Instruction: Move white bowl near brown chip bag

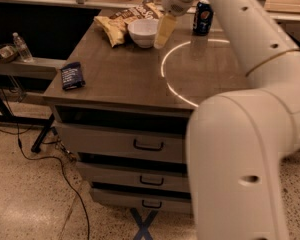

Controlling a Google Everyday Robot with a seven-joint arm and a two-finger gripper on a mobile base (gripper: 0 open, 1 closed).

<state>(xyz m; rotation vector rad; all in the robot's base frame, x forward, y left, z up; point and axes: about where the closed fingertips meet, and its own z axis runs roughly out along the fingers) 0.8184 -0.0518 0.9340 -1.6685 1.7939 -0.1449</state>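
You have the gripper [163, 32] at the far edge of the dark brown tabletop [125, 79], about midway along that edge. It hangs down from the big white arm [250, 134] that fills the right of your view. Its pale yellowish tip is raised clear of the right-hand rim of the glossy round white bowl [142, 31]. You cannot tell from here how far open it is, but it has no hold on the bowl.

The bowl stands upright on the tabletop near the far edge. The crinkled tan-yellow chip bag with the dark brown panel and white lettering [117, 24] lies just beside it, towards the far-left corner. Whether bag and bowl touch is not clear.

A dark blue soda can [202, 17] stands upright at the far edge, to the right of the gripper and apart from it. A small dark blue packet [71, 76] lies flat by the left edge, towards the front-left corner and well apart from the bowl. A bright curved line of light [162, 69] marks the right half of the tabletop. Under the front edge you see three grey drawers with dark handles [148, 145].
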